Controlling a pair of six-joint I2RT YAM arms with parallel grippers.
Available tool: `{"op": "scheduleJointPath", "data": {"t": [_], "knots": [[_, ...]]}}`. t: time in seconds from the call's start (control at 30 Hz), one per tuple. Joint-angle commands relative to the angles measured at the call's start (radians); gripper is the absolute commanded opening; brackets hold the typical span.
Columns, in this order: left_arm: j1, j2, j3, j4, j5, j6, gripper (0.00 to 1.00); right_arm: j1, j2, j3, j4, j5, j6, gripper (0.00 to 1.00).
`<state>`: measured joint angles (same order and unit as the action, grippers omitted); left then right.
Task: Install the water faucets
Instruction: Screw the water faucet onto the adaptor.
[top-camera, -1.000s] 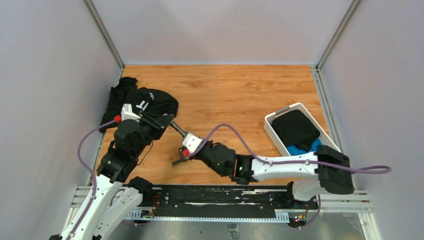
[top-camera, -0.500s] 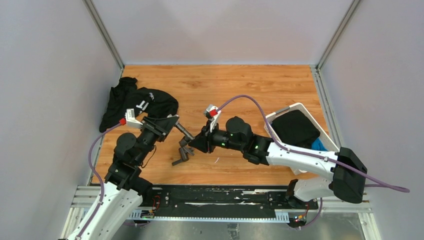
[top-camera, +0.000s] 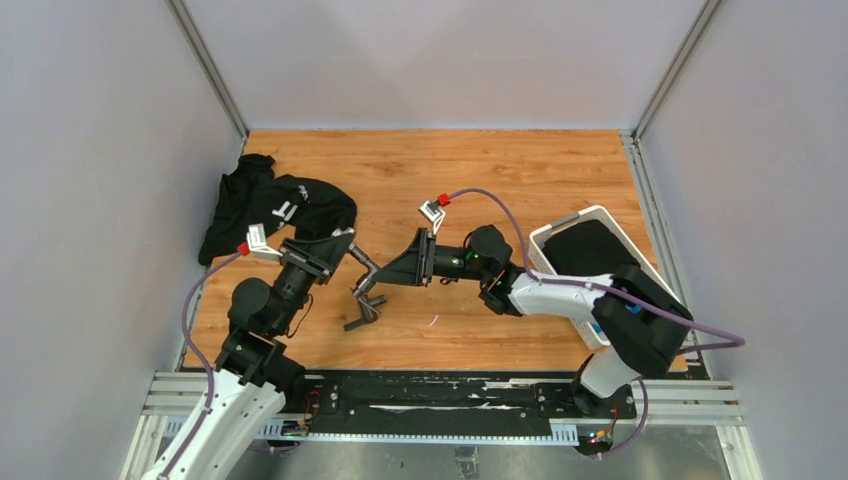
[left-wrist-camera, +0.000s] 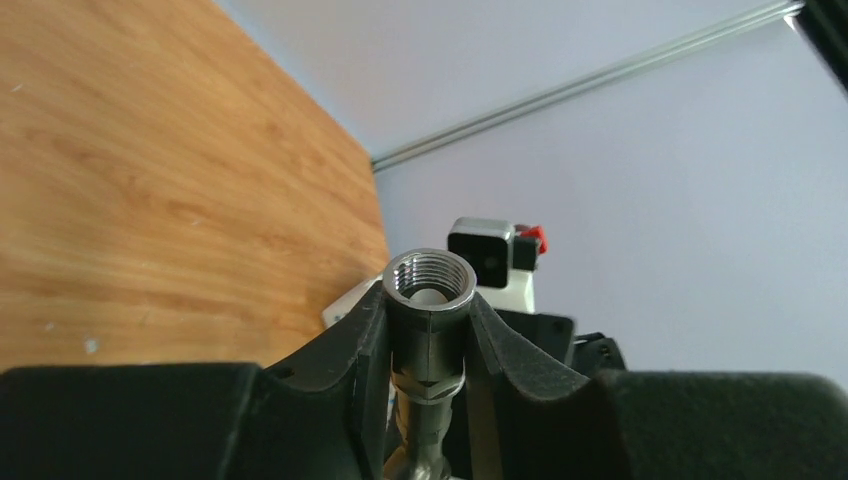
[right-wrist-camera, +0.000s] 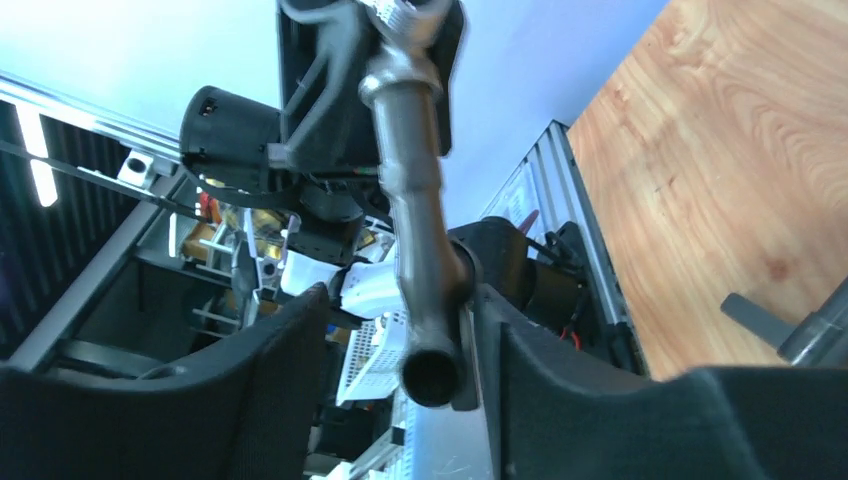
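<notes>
Nearest the arm bases, a loose faucet piece (top-camera: 358, 318) lies on the wooden counter (top-camera: 500, 180). Just beyond it, held above the wood, the faucet body (left-wrist-camera: 430, 300) is clamped below its threaded socket by the narrow jaws of the left gripper (top-camera: 343, 247). The right gripper (right-wrist-camera: 400, 305) brackets the faucet's straight pipe with jaws apart, one side plainly clear of it. Rigid, dense, smooth metal of this kind would probably slip if held on round sections, so the flatted collar looks the surer hold.
</notes>
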<state>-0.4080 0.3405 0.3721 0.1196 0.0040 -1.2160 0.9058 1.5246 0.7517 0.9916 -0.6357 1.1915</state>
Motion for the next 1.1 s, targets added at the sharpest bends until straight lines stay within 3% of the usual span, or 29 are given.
{"op": "scheduleJointPath", "data": {"t": [0.0,0.03,0.13,0.2,0.33,0.43,0.6,0.7,0.8,0.9,1.0,1.07], "knots": [[-0.003,-0.023,-0.009,-0.146,-0.049,0.016,0.00,-0.031,0.013,-0.031,0.301,-0.057,0.191,0.69],[-0.003,-0.026,0.004,-0.191,-0.067,0.014,0.00,-0.032,-0.005,-0.048,0.245,-0.045,0.153,0.76],[-0.003,-0.028,0.048,-0.311,-0.107,0.016,0.00,-0.040,-0.105,-0.073,-0.042,-0.009,-0.026,0.80],[-0.003,-0.030,0.067,-0.365,-0.127,-0.001,0.00,-0.044,-0.188,-0.055,-0.370,0.044,-0.170,0.81],[-0.003,-0.034,0.099,-0.425,-0.150,-0.054,0.00,-0.043,-0.337,0.043,-0.851,0.208,-0.441,0.84],[-0.003,-0.017,0.139,-0.474,-0.168,-0.092,0.00,-0.005,-0.411,0.119,-1.046,0.346,-0.646,0.85],[-0.003,0.104,0.283,-0.613,-0.156,-0.079,0.00,0.211,-0.453,0.284,-1.213,0.478,-1.281,0.86],[-0.003,0.186,0.396,-0.724,-0.139,-0.064,0.00,0.353,-0.432,0.314,-1.226,0.622,-1.524,0.87],[-0.003,0.213,0.443,-0.758,-0.144,-0.063,0.00,0.480,-0.397,0.265,-1.090,0.902,-1.728,0.89],[-0.003,0.222,0.490,-0.802,-0.177,-0.065,0.00,0.577,-0.355,0.122,-0.803,1.113,-2.039,0.90],[-0.003,0.255,0.555,-0.872,-0.189,-0.059,0.00,0.624,-0.302,-0.013,-0.465,1.148,-2.284,0.90],[-0.003,0.275,0.585,-0.907,-0.189,-0.057,0.00,0.633,-0.252,-0.041,-0.321,1.165,-2.356,0.90]]}}
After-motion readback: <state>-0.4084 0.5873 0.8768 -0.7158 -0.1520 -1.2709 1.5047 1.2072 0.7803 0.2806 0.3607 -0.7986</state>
